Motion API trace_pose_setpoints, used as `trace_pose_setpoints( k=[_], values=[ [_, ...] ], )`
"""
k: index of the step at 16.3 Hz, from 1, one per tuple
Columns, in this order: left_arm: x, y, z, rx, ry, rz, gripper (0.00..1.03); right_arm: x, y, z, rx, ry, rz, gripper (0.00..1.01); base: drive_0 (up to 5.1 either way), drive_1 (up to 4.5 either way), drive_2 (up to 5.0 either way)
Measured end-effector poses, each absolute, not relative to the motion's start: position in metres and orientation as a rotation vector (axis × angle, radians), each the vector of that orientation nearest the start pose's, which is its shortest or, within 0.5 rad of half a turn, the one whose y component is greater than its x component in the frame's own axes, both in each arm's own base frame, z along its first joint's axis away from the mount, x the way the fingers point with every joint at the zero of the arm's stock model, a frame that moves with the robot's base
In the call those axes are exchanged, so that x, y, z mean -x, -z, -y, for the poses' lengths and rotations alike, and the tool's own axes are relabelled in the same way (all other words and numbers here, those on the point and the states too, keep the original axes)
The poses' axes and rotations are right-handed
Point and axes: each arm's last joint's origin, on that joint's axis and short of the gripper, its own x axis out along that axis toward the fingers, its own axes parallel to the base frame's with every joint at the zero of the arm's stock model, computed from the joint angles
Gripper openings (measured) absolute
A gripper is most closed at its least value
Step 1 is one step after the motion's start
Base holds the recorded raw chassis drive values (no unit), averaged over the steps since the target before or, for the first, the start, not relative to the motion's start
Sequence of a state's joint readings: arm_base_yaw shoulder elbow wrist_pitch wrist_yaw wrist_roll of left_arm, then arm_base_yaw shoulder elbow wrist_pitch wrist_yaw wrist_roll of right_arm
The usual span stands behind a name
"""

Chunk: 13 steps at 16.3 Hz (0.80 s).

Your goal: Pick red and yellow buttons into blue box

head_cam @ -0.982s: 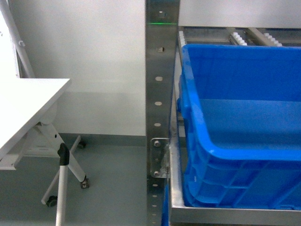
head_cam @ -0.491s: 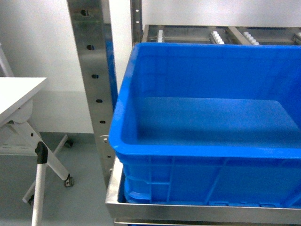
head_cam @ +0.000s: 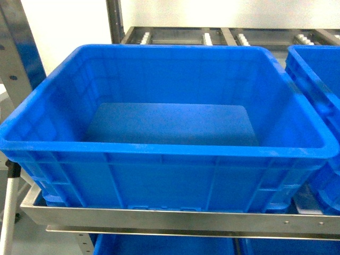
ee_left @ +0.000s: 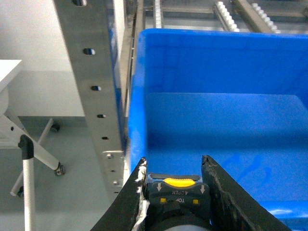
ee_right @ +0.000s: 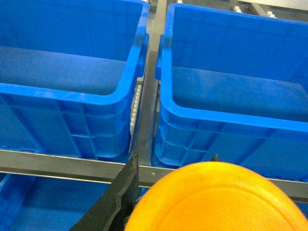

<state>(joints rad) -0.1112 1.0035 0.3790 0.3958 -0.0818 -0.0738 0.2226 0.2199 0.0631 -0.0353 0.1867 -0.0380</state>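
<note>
Blue box (head_cam: 159,175): stands on the steel shelf rail (head_cam: 175,218) directly ahead of me; its floor is bare, with no button in it.
Neighbouring crate (head_cam: 319,106): just beside the blue box, on its right, on the same shelf.
My left pincer (ee_left: 174,168): fingers pressed against a button body (ee_left: 177,195) marked "OPEN" and "TOP", gripping it near the box's left rim; a sliver of yellow shows on it.
My right pincer (ee_right: 168,163): clamps a yellow button (ee_right: 216,199) whose cap fills the lower view, in front of the gap between the two crates.
Red button: cannot tell where it is.
</note>
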Motion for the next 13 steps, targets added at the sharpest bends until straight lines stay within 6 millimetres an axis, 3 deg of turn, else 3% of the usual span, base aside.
trace_pose_setpoints(
  k=[13],
  values=[
    [-0.2049,-0.2101,0.0206,0.052,0.022,-0.226,0.27,-0.1067,-0.164,-0.0187,0.077,-0.04,-0.185,0.39,4.9,-3.41,-1.2]
  ],
)
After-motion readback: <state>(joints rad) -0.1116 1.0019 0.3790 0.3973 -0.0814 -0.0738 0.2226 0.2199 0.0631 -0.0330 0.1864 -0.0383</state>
